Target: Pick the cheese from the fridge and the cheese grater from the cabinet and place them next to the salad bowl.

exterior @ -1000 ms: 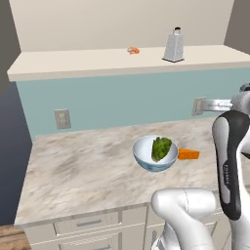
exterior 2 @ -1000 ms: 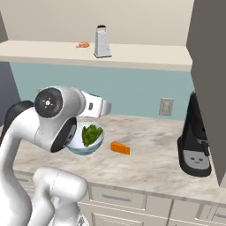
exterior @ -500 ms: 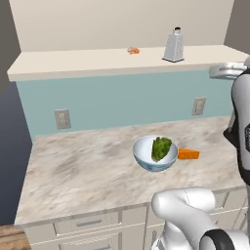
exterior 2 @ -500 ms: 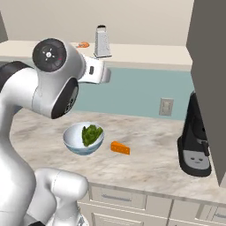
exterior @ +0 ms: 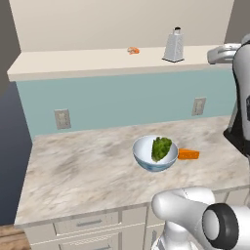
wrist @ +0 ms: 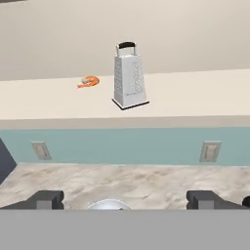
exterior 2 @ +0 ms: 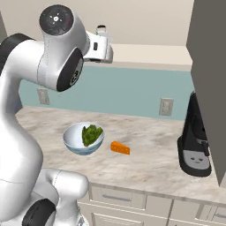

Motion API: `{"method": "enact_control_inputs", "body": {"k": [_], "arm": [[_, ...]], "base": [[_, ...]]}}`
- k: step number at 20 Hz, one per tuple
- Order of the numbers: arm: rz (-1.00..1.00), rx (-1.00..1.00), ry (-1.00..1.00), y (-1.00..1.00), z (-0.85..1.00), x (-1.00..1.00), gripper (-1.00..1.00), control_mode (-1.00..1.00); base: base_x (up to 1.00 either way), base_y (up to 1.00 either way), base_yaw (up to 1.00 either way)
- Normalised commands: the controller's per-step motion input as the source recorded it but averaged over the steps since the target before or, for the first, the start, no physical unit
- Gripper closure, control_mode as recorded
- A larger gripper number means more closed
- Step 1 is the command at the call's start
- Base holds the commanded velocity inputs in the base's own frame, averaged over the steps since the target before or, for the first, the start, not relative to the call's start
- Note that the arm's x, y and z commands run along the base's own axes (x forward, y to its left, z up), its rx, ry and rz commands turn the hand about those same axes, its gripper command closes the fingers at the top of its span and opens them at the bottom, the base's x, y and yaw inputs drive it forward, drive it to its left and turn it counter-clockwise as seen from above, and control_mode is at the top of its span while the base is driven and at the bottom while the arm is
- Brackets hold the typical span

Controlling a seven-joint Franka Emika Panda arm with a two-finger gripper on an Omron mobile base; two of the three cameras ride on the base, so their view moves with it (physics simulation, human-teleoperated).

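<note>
Up on the cream shelf of the cabinet stands the cheese grater, upright and untouched with a tiny pinkish curled item lying near it, while the gripper faces it from well short, fingers spread as wide as they go and holding nothing. Down on the bench the cheese already lies just beside the salad bowl, so the grater is what remains. My worry is that tall, tapering body: a reach that comes in too high or off-centre could nudge it over, or a grip on the slanted sides could slip on the lift.
</note>
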Motion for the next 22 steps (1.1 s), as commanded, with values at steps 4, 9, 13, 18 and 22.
{"method": "enact_control_inputs", "body": {"k": [4,9,13,18,22], "arm": [[0.03,0.06,-0.18,0.0,-0.15,0.63,-1.0,-1.0],[0.16,0.01,-0.06,0.0,0.03,0.76,-1.0,-1.0],[0.19,0.0,0.09,-0.12,0.22,0.8,-1.0,-1.0],[0.11,0.0,0.06,-0.12,0.22,0.74,-1.0,-1.0],[0.11,0.0,0.0,-0.01,0.11,0.51,-1.0,-1.0]], "base": [[0.0,0.0,0.0],[0.0,0.0,0.0],[0.0,0.0,0.0],[0.0,0.0,0.0],[0.0,0.0,0.0]]}}
